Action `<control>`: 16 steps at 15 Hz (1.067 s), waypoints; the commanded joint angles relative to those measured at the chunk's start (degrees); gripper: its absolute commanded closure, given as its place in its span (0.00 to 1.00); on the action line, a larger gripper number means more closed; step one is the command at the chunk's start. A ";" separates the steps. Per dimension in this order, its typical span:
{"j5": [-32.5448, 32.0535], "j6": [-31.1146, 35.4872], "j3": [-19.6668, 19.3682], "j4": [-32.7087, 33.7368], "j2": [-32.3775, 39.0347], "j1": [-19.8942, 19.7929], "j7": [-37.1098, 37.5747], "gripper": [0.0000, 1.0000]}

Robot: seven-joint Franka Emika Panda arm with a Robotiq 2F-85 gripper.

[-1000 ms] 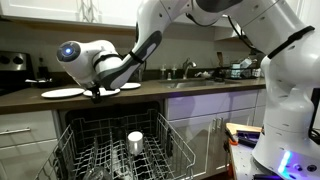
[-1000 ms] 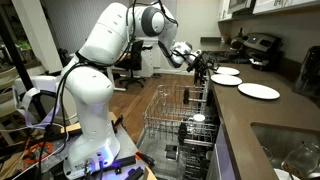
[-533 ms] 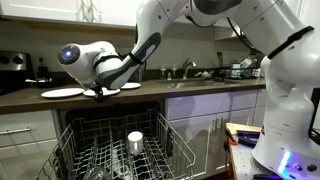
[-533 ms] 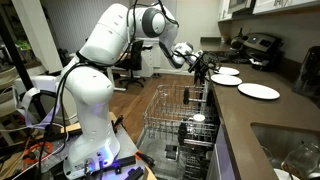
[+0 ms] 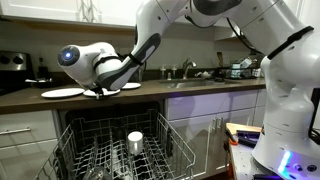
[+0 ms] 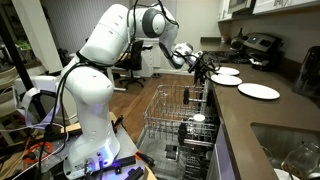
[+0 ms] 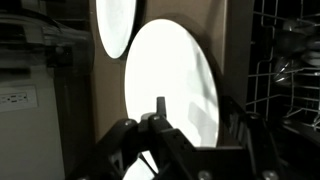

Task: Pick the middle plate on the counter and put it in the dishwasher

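Note:
Three white plates lie in a row on the dark brown counter (image 6: 272, 118). The middle plate (image 6: 225, 80) is at the centre of the wrist view (image 7: 170, 80). In an exterior view my gripper (image 5: 97, 92) hides part of it. My gripper (image 7: 200, 115) is open. One finger (image 7: 160, 108) is over the plate's surface and the other is past its rim at the counter edge. The gripper (image 6: 206, 69) is at the plate's near edge, above the dishwasher's pulled-out wire rack (image 6: 180, 115), which also shows in an exterior view (image 5: 110, 150).
The other plates (image 5: 62, 92) (image 5: 130, 86) lie on either side of the middle one, also seen in an exterior view (image 6: 258, 91) (image 6: 228, 71). A white cup (image 5: 135, 141) stands in the rack. A sink (image 6: 290, 150) and clutter (image 5: 240, 70) are further along the counter.
The gripper has shifted very slightly at the middle plate. Nothing else has moved.

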 commanded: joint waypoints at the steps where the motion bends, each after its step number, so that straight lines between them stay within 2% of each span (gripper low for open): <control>1: -0.26 -0.87 -0.38 1.94 1.26 0.43 -1.13 0.29; 2: -0.15 -0.49 -0.31 1.89 1.31 0.26 -1.05 0.26; 4: -0.11 -0.07 -0.27 1.76 1.34 0.08 -0.98 0.26; 7: -0.02 0.42 -0.22 1.61 1.43 -0.16 -0.92 0.32; 8: 0.01 0.44 -0.22 1.58 1.47 -0.20 -0.91 0.40; 9: -0.01 0.48 -0.23 1.53 1.50 -0.23 -0.91 0.41; 10: 0.03 0.57 -0.21 1.49 1.52 -0.27 -0.93 0.48; 11: 0.03 0.63 -0.21 1.48 1.59 -0.24 -0.95 0.45; 12: 0.09 0.74 -0.18 1.40 1.57 -0.29 -0.99 0.52; 13: 0.03 0.86 -0.18 1.41 1.68 -0.28 -0.91 0.64; 14: 0.09 0.97 -0.15 1.31 1.66 -0.32 -0.93 0.57; 15: 0.11 1.01 -0.09 1.30 1.81 -0.28 -0.91 0.57; 16: 0.06 1.40 -0.05 1.06 1.73 -0.41 -0.91 0.51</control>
